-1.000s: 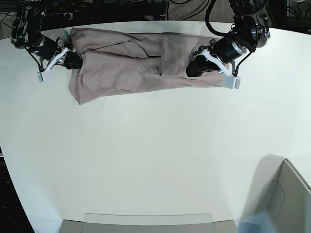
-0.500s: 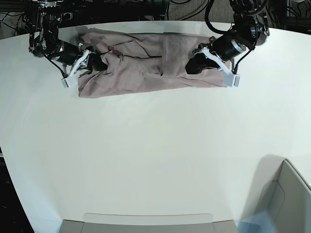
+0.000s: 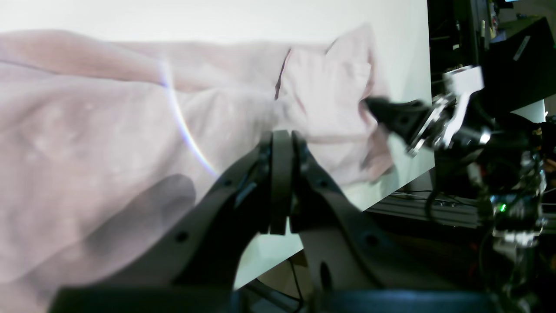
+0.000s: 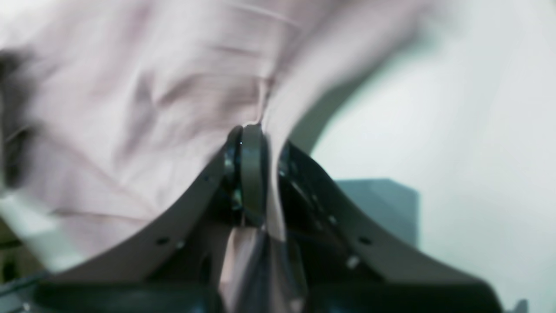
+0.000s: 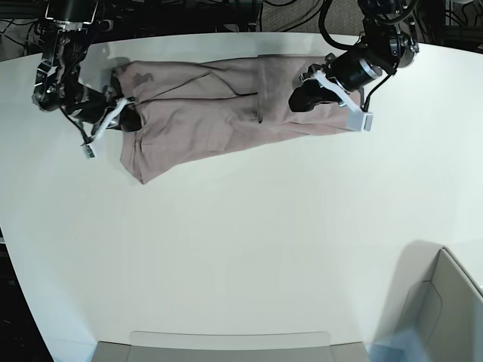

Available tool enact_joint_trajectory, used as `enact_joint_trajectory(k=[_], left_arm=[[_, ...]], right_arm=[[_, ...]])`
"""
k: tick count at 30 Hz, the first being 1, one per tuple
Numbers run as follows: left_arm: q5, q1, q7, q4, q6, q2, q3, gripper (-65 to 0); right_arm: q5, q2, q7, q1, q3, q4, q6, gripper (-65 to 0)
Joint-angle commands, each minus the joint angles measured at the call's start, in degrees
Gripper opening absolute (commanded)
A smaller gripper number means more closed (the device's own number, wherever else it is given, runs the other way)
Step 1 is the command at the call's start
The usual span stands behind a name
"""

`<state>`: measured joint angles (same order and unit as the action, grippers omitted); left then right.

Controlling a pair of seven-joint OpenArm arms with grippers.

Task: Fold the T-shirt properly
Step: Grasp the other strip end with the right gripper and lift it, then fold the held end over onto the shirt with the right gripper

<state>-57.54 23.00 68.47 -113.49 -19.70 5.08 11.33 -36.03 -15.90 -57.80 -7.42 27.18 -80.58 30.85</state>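
Note:
The dusty pink T-shirt [image 5: 204, 98] lies as a long, wrinkled band along the far side of the white table [image 5: 241, 241]. My left gripper [image 5: 298, 99] hovers above its right end, jaws shut on nothing; in the left wrist view the gripper [image 3: 282, 139] is closed and empty above the shirt [image 3: 108, 130]. My right gripper [image 5: 130, 121] is shut on the shirt's left end. In the blurred right wrist view, cloth [image 4: 130, 87] runs down between the shut jaws of that gripper [image 4: 249, 134]. The right gripper also shows in the left wrist view [image 3: 378, 108], at the shirt's far end.
A grey box [image 5: 445, 302] stands at the front right corner. A low grey tray [image 5: 226, 345] sits at the front edge. The table's far edge runs just behind the shirt, with dark frames and cables [image 5: 189, 11] beyond it.
My right gripper pushed the shirt's left end toward the middle, then pulled it back left and toward the front. The band now slants at its left end. The left gripper barely moved.

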Motion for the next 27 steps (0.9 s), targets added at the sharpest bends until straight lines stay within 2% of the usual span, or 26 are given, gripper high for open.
enact_joint_trajectory(k=[1,4,8,13,17,20,27], left_arm=[[-1.49,0.60,-0.73,-1.10,-0.38,0.15,0.14,-65.0],[-1.49,0.78,-0.73,-1.10,-0.38,0.15,0.14,-65.0],[-1.49,1.92,-0.73,-1.10,-0.38,0.15,0.23,-65.0],[-1.41,2.53,-0.73,-1.10,-0.38,0.24,0.32,-65.0],[-1.49,4.03,-0.73,-1.10,-0.38,3.31,0.49,-65.0],[-1.49,5.79,-0.73,-1.10,-0.30,5.42,2.25,-65.0],[-1.49,9.13,-0.73,-1.10,-0.38,5.78,10.51,-65.0]], right_arm=[[3.02,-1.64,-0.35,2.10,1.88,0.71,-0.57,-65.0],[6.27,-3.40,-0.35,5.44,4.43,3.96,-0.57,-65.0],[7.06,-5.59,-0.35,7.90,5.22,4.31,-0.65,-65.0],[7.24,-5.86,-0.79,8.34,4.86,-3.51,-0.74,-65.0],[7.42,-1.46,-4.66,5.27,4.69,-16.70,-0.83,-65.0],[9.17,2.41,-8.53,3.86,1.96,-25.23,-0.83,-65.0],[25.53,10.67,-9.76,1.40,-14.21,-37.36,-0.83,-65.0]])
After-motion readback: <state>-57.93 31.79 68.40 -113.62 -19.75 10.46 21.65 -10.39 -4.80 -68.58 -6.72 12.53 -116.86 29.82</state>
